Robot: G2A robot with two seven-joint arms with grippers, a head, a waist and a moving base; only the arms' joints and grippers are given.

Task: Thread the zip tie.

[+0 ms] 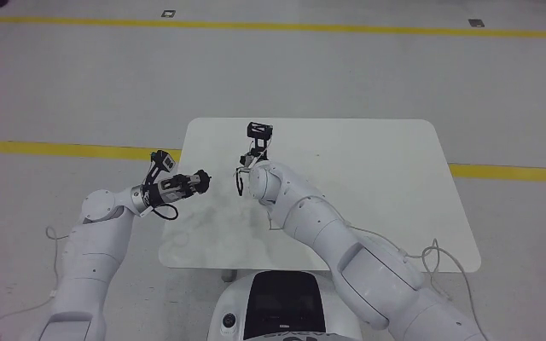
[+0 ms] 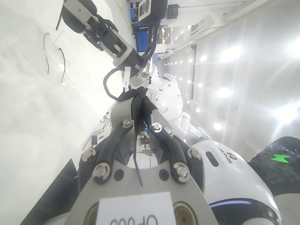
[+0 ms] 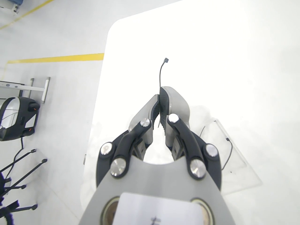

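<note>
One zip tie (image 3: 161,71) is clamped between the closed fingers of the right gripper (image 3: 159,104). Its square head sticks out past the fingertips and a short tail shows behind them. The tie is held above the white surface (image 3: 234,47), near that surface's left part. Facing it and close by, the left gripper (image 2: 140,111) has its fingers pressed together on a thin black strip (image 2: 136,162) that trails back toward its palm. Beneath the grippers a clear sheet (image 3: 243,165) lies on the surface with spare ties (image 3: 230,151) on it.
</note>
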